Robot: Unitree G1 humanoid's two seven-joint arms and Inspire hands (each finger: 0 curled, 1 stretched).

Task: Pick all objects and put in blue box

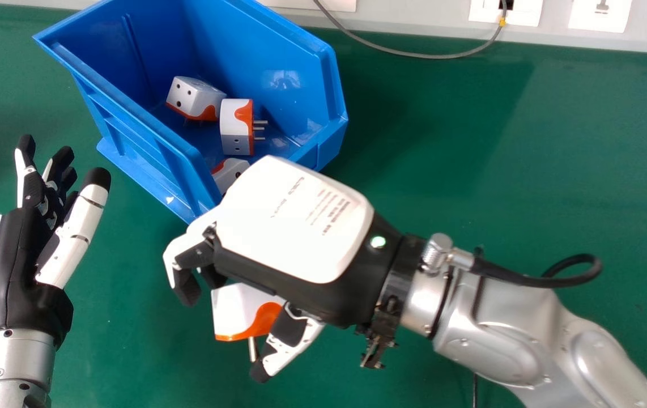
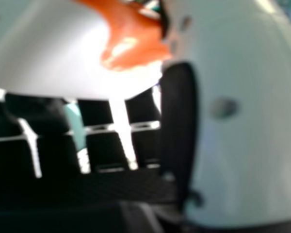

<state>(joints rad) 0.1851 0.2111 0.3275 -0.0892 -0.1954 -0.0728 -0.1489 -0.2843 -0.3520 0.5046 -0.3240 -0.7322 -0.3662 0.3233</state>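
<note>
Head view, right hand: nearest the camera, white-backed with black palm (image 1: 295, 221), beside the blue box's near end; fingers and thumb clamped on the adapter
Held adapter: white-and-orange plastic plug adapter (image 1: 238, 309), beneath the palm, outside the box
Blue box: open plastic bin (image 1: 284, 79) with three white-and-orange adapters (image 1: 236, 127) inside
Left hand: black-and-white (image 1: 17, 260), left of the box, fingers extended and apart
Table: smooth green surface (image 1: 471, 141) under the box
Room: pale panel (image 1: 431, 28) behind the box; grey cable (image 1: 442, 55) to its right
Right hand view, grip: adapter between thumb and black fingers
</note>
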